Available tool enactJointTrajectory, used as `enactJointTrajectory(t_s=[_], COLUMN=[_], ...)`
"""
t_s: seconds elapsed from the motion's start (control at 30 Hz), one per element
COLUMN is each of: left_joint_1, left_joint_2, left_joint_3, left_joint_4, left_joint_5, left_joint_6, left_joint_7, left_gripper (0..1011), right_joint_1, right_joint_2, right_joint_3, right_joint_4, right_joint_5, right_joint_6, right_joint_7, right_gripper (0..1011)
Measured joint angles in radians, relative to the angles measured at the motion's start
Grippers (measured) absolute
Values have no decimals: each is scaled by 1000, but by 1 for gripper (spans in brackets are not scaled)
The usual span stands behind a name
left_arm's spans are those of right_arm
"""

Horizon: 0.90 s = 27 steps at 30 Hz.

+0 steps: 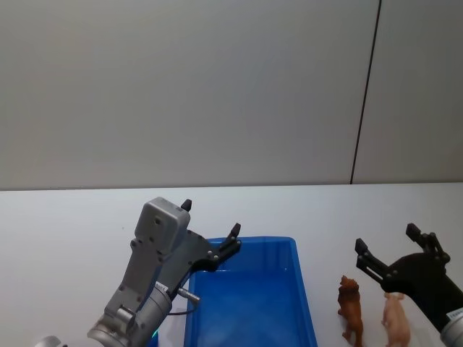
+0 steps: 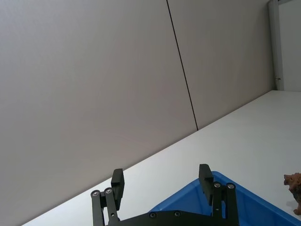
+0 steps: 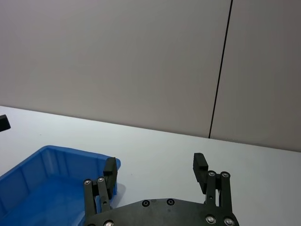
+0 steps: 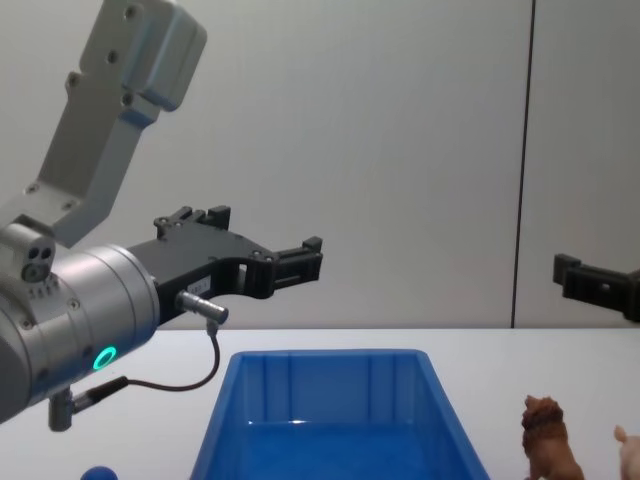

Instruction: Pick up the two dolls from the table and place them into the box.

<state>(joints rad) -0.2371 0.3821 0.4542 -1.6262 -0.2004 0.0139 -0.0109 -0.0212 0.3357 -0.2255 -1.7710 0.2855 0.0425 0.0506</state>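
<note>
Dolls, both of them, stand closest to me on the table [image 1: 65, 217], off the right side of the box [image 1: 246, 303]. I judge the task not yet begun: the box holds neither, so two picks and two drops are left. The reddish-brown doll [image 1: 351, 309] is the one nearer the box's right wall, upright on its legs, with a shaggy mane. The pale pink doll [image 1: 396, 323] stands just beside it, farther from the box, smoother and plainer. The box itself is bright blue and open-topped. I see the right gripper [image 1: 385, 240] hanging above the pair, right of the box, jaws spread wide and holding nothing. The left gripper [image 1: 210, 217] hovers over the box's far left corner, jaws likewise wide and empty. Beyond the box the white table runs back to a grey wall [image 1: 181, 87].
</note>
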Motion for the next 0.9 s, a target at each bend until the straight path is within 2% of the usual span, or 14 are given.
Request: enactJointTrajectory(t_s=[0.33,0.6,0.9], left_joint_1=[0,0,0], left_joint_2=[0,0,0], left_joint_3=[0,0,0], left_joint_4=[0,0,0], left_joint_5=[0,0,0], left_joint_6=[0,0,0], left_joint_7=[0,0,0], left_gripper=[1002,1002,1002], right_joint_1=[-25,-57,-82], right_joint_2=[-1,-1,-2], right_joint_3=[-2,-6,-8], right_joint_4=[-15,-25,-18], right_joint_5=[-19,-46,-62], right_joint_6=[57,127,169], right_joint_7=[-59,-119,-152], right_gripper=[1001,1001,1001])
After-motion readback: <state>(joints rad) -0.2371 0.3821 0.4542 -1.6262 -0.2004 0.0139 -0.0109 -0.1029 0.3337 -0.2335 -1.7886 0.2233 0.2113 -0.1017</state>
